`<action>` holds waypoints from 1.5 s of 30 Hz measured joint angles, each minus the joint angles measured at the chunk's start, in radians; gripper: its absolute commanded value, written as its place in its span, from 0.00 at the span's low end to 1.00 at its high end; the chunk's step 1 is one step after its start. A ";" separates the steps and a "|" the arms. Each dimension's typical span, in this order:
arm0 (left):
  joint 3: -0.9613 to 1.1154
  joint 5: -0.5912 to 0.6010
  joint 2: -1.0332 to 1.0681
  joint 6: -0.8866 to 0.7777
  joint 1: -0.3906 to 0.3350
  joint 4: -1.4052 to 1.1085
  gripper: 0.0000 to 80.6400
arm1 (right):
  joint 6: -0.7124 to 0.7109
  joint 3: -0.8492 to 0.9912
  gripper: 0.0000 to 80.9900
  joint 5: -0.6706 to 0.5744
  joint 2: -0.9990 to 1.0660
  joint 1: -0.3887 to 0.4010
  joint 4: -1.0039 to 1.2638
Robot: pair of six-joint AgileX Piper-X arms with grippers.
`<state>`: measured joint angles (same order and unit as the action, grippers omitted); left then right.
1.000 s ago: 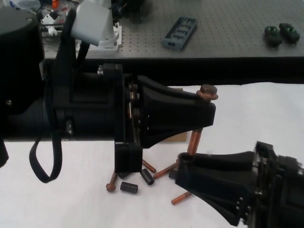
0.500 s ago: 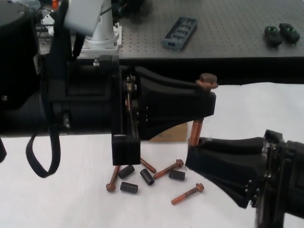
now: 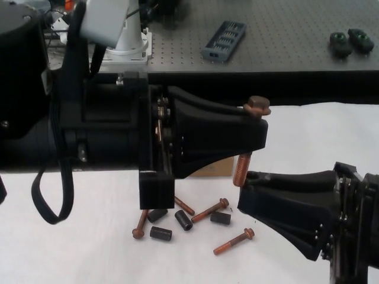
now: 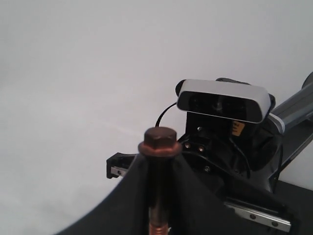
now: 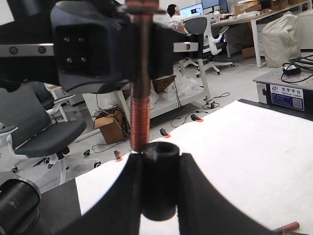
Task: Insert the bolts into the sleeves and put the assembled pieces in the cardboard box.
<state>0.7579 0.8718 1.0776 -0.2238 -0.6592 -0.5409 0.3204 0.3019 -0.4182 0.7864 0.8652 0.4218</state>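
Observation:
My left gripper [image 3: 256, 127] is shut on a copper bolt [image 3: 241, 168] and holds it upright with the hex head [image 4: 157, 143] on top. Just under its threaded tip [image 5: 138, 125], my right gripper [image 3: 250, 181] is shut on a black sleeve [image 5: 160, 155] with the bore facing up. The tip meets the sleeve's rim at one side of the bore. On the white cloth below lie several loose bolts [image 3: 233, 242] and black sleeves [image 3: 160, 234]. A tan corner of the cardboard box [image 3: 217, 170] peeks out beneath the left gripper.
Behind the white cloth [image 3: 320, 136] runs a perforated bench with a grey rack [image 3: 224, 40], two dark green-centred parts [image 3: 350, 41] and a white arm base [image 3: 121, 35]. The left arm's bulk covers the cloth's back left part.
My right gripper with the sleeve has moved up and to the right, uncovering the loose parts. The left gripper has lifted the bolt slightly; its tip now stands at the sleeve's rim.

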 measured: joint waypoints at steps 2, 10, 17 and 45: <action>-0.002 0.000 0.000 0.003 0.000 0.003 0.01 | 0.000 0.000 0.05 -0.005 0.000 0.000 -0.008; -0.002 -0.008 0.000 0.004 0.000 -0.019 0.01 | 0.000 0.000 0.05 -0.024 0.000 0.000 -0.021; -0.002 -0.008 0.000 0.004 0.000 -0.031 0.01 | 0.000 0.000 0.05 -0.050 0.000 0.000 -0.016; -0.002 -0.008 0.000 0.004 0.000 -0.031 0.01 | 0.040 0.003 0.05 -0.063 0.071 0.000 0.159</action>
<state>0.7561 0.8638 1.0776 -0.2198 -0.6592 -0.5719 0.3608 0.3048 -0.4813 0.8577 0.8652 0.5811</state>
